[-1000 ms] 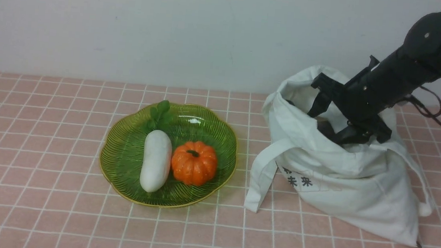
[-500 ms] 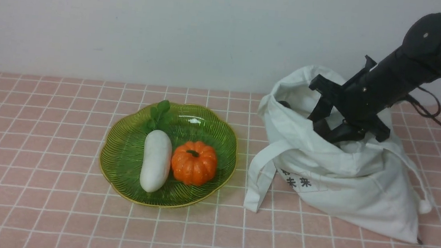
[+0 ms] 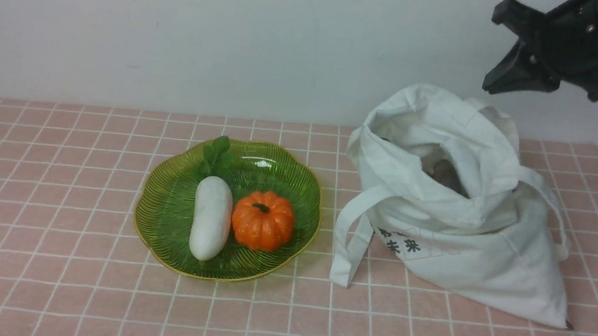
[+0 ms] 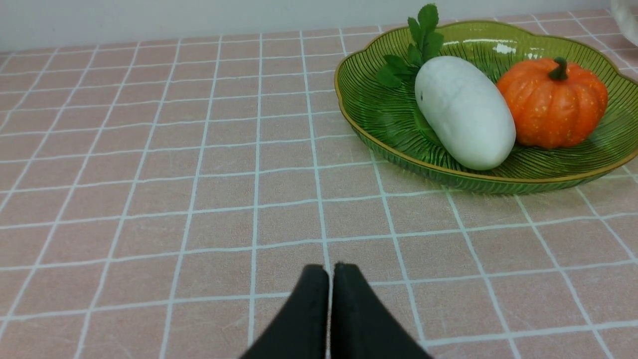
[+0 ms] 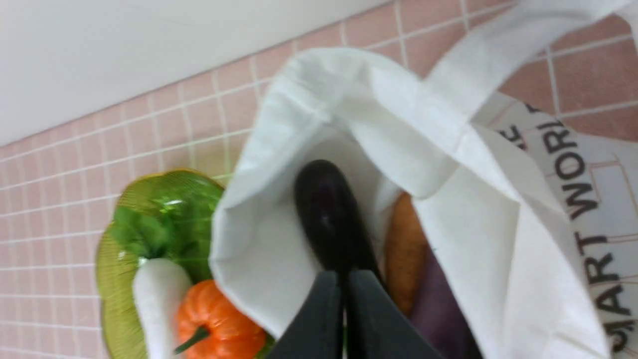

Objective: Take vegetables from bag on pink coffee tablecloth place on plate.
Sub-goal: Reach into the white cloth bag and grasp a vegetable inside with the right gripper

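Observation:
The white bag stands at the right on the pink coffee tablecloth, its mouth gaping. Inside the bag lie vegetables: a dark purple eggplant, an orange-brown piece and a purple one. My right gripper hangs high above the bag, shut, with nothing between its fingers. The green plate at centre left holds a white vegetable, an orange pumpkin and green leaves. My left gripper is shut and empty, low over the cloth short of the plate.
A pale wall closes off the back of the table. The bag's strap handle droops onto the cloth between bag and plate.
My right gripper has shut and lifted up and out of the bag's mouth with nothing in it. The bag's rim has sprung up a little.

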You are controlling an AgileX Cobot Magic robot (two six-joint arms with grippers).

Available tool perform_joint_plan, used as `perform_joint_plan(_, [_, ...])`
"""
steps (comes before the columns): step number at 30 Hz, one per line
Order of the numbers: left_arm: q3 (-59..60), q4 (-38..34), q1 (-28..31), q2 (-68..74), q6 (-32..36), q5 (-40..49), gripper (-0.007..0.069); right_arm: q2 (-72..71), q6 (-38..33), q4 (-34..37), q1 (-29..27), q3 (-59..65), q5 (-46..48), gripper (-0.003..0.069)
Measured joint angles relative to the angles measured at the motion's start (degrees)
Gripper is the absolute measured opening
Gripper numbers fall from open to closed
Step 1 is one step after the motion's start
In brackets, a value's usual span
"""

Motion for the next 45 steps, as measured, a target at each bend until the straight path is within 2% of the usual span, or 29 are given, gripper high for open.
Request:
perform_joint_plan(6, [0.00,0.00,0.00,0.00,0.00,0.00,-0.0006,-0.27,-1.95,1.36,0.00,-0.24,3.64,-0.0012])
perform_joint_plan(10, [0.00,0.00,0.00,0.00,0.00,0.00,-0.0006,1.40,-2.27,-1.04,1.40,-0.36,3.78,-0.0008])
perform_joint_plan(16, [0.00,0.00,0.00,0.00,0.00,0.00,-0.0006,5.70,-0.09,-5.93,6.84,-0.36,3.89,0.0070])
perform_joint_plan(18, [0.00,0.00,0.00,0.00,0.00,0.00,-0.0006,7.68,2.28,-7.86,8.53,-0.36,3.87,0.0147])
perform_joint_plan(24, [0.00,0.00,0.00,0.00,0.00,0.00,-0.0006,11.43,7.54,-12.80,8.81,-0.36,3.82,0.0335])
perform_joint_plan(25, [0.00,0.00,0.00,0.00,0.00,0.00,-0.0006,11.54,7.76,-12.92,8.81,-0.36,3.82,0.0341])
perform_joint_plan(28, [0.00,0.00,0.00,0.00,0.00,0.00,-0.0006,13.18,9.39,-14.75,8.81,-0.43,3.70,0.0426])
perform_joint_plan(31, [0.00,0.00,0.00,0.00,0.00,0.00,-0.0006,14.34,10.37,-15.84,8.81,-0.43,3.70,0.0463])
perform_joint_plan(39, [0.00,0.00,0.00,0.00,0.00,0.00,-0.0006,16.97,11.31,-15.73,8.81,-0.43,3.65,0.0461])
perform_joint_plan(42, [0.00,0.00,0.00,0.00,0.00,0.00,-0.0006,17.32,9.58,-15.43,8.81,-0.49,3.45,0.0358])
perform_joint_plan(45, [0.00,0.00,0.00,0.00,0.00,0.00,-0.0006,17.03,6.57,-15.26,8.76,-0.49,3.36,0.0358])
